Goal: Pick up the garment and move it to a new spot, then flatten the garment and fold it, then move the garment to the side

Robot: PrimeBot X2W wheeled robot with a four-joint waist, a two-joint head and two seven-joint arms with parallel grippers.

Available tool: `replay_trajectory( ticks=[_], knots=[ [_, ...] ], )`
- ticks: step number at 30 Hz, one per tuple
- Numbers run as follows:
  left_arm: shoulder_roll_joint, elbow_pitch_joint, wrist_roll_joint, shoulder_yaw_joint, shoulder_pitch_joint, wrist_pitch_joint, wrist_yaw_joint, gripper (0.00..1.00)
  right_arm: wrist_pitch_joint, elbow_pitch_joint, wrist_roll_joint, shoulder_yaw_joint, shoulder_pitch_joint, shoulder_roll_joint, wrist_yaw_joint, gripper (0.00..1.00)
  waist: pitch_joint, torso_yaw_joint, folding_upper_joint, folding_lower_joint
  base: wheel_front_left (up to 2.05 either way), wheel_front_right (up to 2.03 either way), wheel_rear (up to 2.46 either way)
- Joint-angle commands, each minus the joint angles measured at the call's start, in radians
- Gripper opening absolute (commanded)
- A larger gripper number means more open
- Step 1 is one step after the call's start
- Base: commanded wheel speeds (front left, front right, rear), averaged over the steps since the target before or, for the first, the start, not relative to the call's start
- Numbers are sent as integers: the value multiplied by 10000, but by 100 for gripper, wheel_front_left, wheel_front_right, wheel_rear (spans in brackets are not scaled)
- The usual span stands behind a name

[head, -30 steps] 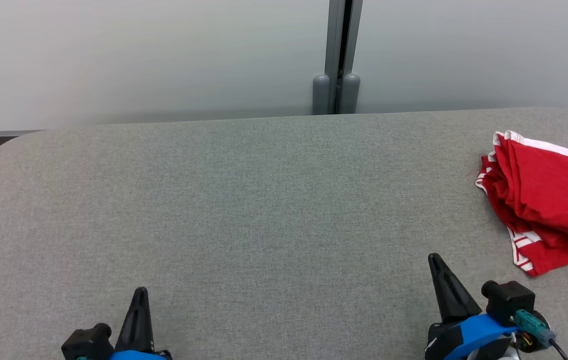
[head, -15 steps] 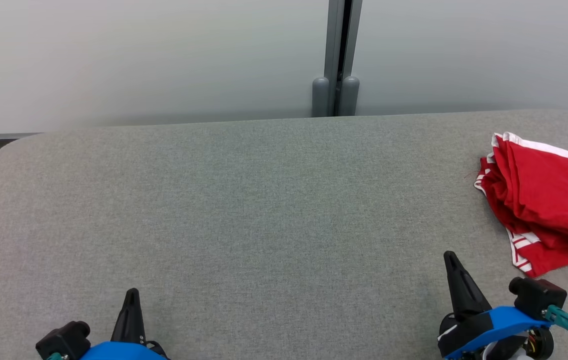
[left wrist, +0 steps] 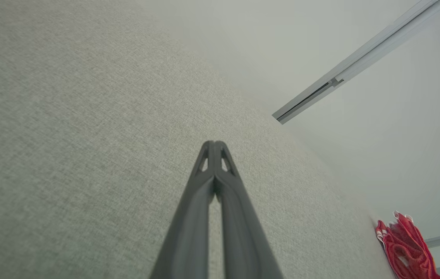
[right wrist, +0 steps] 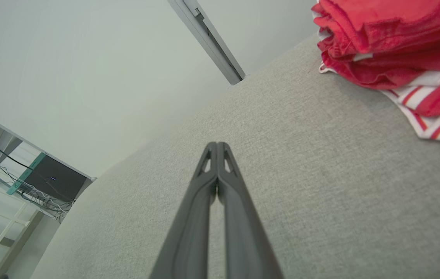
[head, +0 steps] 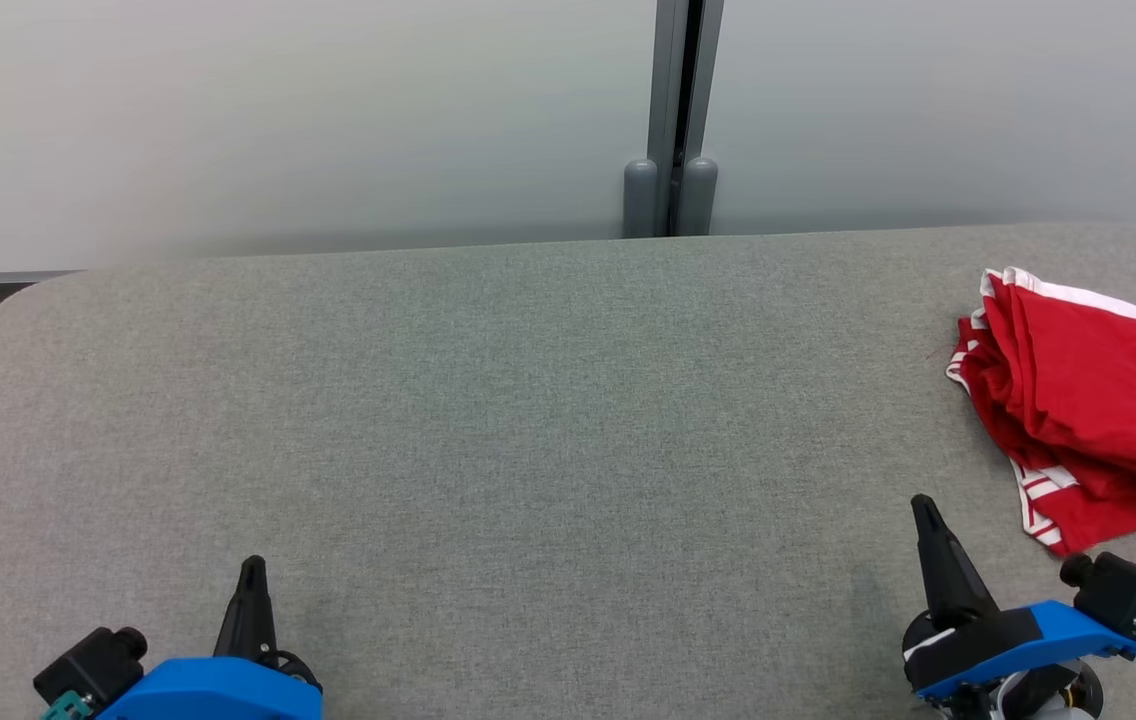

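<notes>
Left claw (head: 251, 566), lower left over the grey desk (head: 528, 400): fingers pressed together, gripping nothing. Right claw (head: 921, 503), lower right: likewise closed on nothing. The red garment (head: 1088, 400), with white striped trim, lies folded at the desk's right end, near the right claw but not touching it.

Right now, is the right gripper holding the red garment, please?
No, the right gripper is shut on nothing, and the red garment lies apart from it on the grey surface.
</notes>
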Motion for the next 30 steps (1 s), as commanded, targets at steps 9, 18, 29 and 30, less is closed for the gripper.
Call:
replay_trajectory(
  ticks=[9,18,29,30],
  knots=[
    [-114,-204,-1125,490,-425,348,-297,0,352,-296,1486,-238,-120,-11,1,0,-42,-6,0,-1,0,0,0],
    [-231,-239,-1996,807,-532,635,-497,0,633,-403,2627,-399,-125,-12,1,0,-82,-11,0,-1,0,0,0],
    [-380,-275,-2961,1156,-655,961,-714,0,938,-523,3897,-573,-131,-12,1,0,-131,-18,0,-1,0,0,0],
    [-394,-279,-3042,1186,-667,988,-736,0,963,-535,4012,-589,-132,-12,1,0,-135,-19,0,-1,0,0,0]
  ],
)
